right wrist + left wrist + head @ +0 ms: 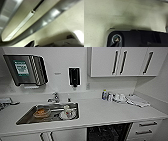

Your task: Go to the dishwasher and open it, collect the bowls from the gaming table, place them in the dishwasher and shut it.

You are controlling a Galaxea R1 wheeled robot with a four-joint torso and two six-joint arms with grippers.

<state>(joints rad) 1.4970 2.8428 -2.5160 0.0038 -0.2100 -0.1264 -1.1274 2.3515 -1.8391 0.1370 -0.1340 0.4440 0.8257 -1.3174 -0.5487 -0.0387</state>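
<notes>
Dishwasher (108, 132) open, dark racks showing, under white counter (100, 112), right of sink (48, 113) w/ dishes. Fingers L & R: can't tell.

One sink (23, 119); one dishwasher (108, 132); one tap (55, 97).

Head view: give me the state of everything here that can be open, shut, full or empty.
dishwasher: open, dark inside showing under the counter.
sink: holds dishes, among them a brownish bowl.
upper cabinets: doors shut.
drawers: shut.
tap: no water seen running.
</notes>
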